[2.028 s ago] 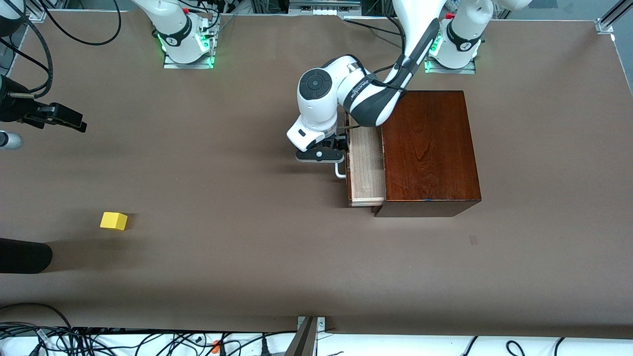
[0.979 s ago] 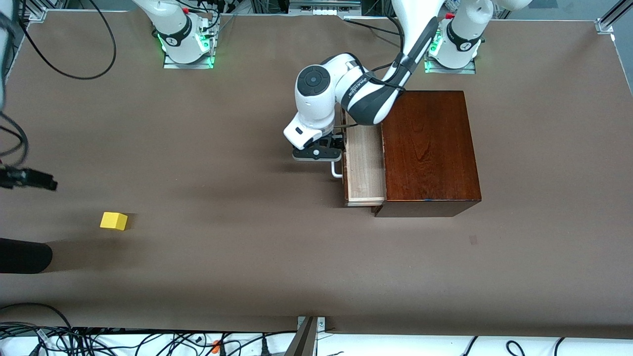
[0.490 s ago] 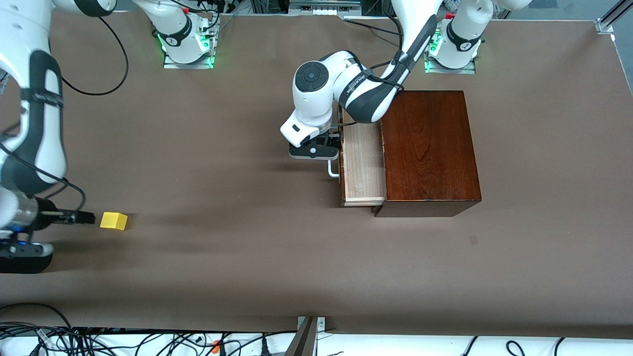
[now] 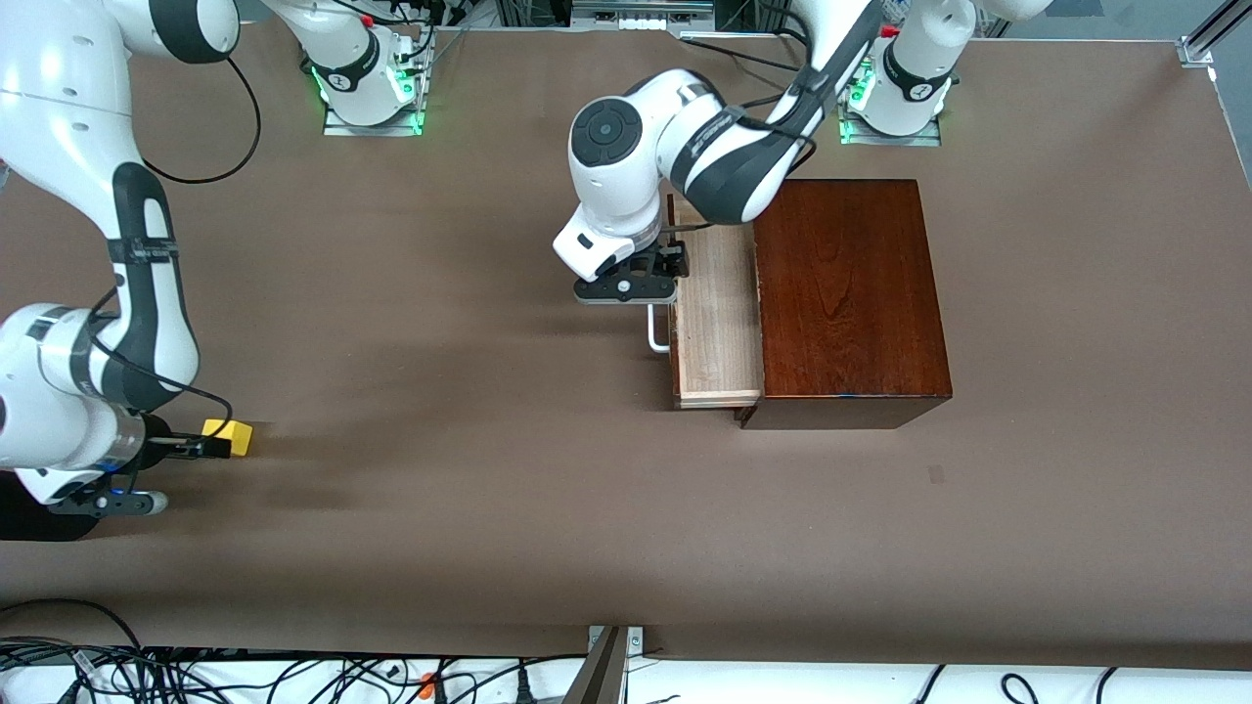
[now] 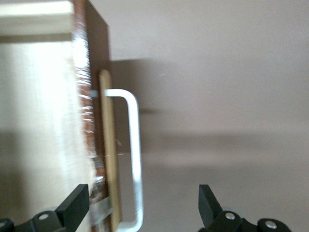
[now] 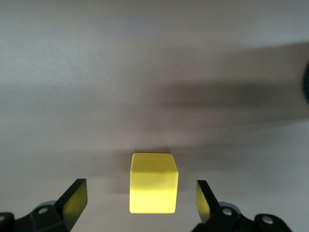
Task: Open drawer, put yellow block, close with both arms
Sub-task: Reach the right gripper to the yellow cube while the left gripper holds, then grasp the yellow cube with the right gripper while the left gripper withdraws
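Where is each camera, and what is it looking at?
Front: high across the table, facing both white arms, left claw and right claw.
Left wrist: on the left arm, looking down at the pale wooden drawer's white handle; open claw fingertips show.
Right wrist: looking down at the small yellow block beyond open fingertips.
Front shares both.

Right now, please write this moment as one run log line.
drawer: open, handle free | left gripper: open, above handle | right gripper: open, coming down to yellow block | block: on table, not gripped
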Available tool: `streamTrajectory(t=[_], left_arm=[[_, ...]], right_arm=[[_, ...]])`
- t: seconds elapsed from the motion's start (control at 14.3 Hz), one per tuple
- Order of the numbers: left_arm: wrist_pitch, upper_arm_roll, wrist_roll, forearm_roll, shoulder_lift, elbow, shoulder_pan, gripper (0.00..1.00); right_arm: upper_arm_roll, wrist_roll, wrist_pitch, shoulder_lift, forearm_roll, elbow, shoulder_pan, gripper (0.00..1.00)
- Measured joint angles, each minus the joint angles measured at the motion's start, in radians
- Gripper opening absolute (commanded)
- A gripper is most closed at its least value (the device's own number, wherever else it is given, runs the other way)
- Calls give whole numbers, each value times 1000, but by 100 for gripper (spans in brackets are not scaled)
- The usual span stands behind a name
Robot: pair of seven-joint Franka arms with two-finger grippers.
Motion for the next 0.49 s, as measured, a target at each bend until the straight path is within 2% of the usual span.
streamTrajectory(t=[0.21, 0.28, 0.42, 0.49], left_arm=[[-112, 7, 106, 0, -57, 80, 89, 100], [-135, 6, 154, 0, -85, 89, 137, 100], [-167, 5, 259, -19, -135, 92, 230, 100], [-184, 5, 316, -33, -155, 92, 276, 100]], right_arm=[[0, 0, 65, 18, 0, -53, -2, 100], [0, 0, 89, 19, 0, -77, -2, 92], [0, -2, 116, 19, 0, -112, -2, 35], [-1, -8, 120, 19, 0, -119, -3, 10]])
